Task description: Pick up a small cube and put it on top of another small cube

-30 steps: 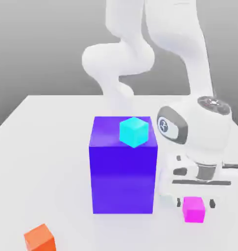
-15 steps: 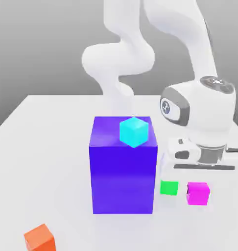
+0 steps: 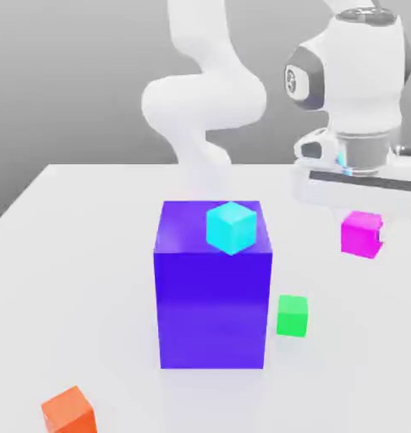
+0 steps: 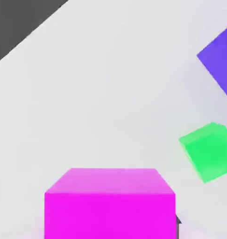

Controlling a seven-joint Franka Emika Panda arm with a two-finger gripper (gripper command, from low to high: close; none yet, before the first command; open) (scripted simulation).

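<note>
One magenta cube (image 3: pixel 361 233), clamped in the gripper (image 3: pixel 362 221), aloft off the white table (image 3: pixel 73 254), near the exterior view's right edge. Green cube (image 3: pixel 292 315) below, beside the purple block (image 3: pixel 212 306). Risk: off-centre release, cube toppling off.

Table: a flat white tabletop (image 3: pixel 82 254) under a plain grey backdrop; it bears every item below.
Big block: a tall blue-violet rectangular block (image 3: pixel 212 304) stands upright near the table's middle; one corner of it also shows in the hand view (image 4: pixel 220 60).
Cyan cube: a small cyan cube (image 3: pixel 231 227) rests on the big block's top face, toward the edge on the exterior view's right, turned corner-on to the camera.
Orange cube: a small orange cube (image 3: pixel 69 412) lies on the table near the front edge, toward the exterior view's left, well apart from the big block.
</note>
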